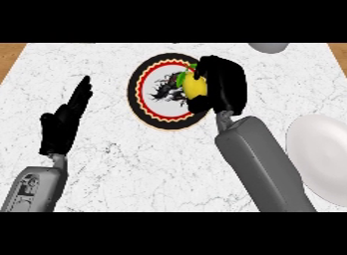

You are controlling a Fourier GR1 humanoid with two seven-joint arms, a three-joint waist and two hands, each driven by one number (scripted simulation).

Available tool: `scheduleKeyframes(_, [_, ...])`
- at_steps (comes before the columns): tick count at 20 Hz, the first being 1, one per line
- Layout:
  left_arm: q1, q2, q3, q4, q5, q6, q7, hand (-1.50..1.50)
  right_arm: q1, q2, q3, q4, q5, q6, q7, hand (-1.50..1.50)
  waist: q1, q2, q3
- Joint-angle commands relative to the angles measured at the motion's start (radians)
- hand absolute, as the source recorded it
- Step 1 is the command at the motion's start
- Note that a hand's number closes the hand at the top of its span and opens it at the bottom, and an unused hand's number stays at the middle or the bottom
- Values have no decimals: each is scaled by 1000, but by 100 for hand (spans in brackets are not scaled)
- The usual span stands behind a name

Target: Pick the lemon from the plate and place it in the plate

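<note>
Your black right hand (224,84) curls round the yellow lemon (196,86) over the round black patterned plate (148,107), the plain white plate (327,154) lies right, and your left hand (65,122) rests straight-fingered on the white marble surface (132,159).

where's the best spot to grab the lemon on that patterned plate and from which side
Take the lemon across its rounded middle, coming from its right, as the right hand does now, fingers curled round it. It lies at the right part of the patterned plate, so that side is nearest the right arm; the left hand rests open, far off.
</note>
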State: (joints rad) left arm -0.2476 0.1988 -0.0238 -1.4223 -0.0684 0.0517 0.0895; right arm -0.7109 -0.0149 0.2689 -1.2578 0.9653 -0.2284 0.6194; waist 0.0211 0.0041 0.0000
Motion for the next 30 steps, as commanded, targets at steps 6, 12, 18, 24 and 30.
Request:
scheduleKeyframes(6, [-59,3,11,35,-2,-20,10,0,-267,15,63,520,-90,-120,-20,150,30,12,-1])
scheduleKeyframes(12, [-76,-26,-19,56,-15,-26,2,0,-347,15,75,715,-262,-202,11,150,68,22,0])
scheduleKeyframes(18, [-125,-41,-30,53,-15,-32,20,0,-329,15,88,789,-429,-291,-94,-150,99,30,1])
scheduleKeyframes(24, [-83,-49,-39,66,-36,-20,-31,0,-286,15,42,742,-585,-411,-289,-150,99,34,2])
scheduleKeyframes(30, [-78,-20,6,62,-12,-28,-10,0,-329,15,-52,689,-716,-582,-365,-150,54,15,2])
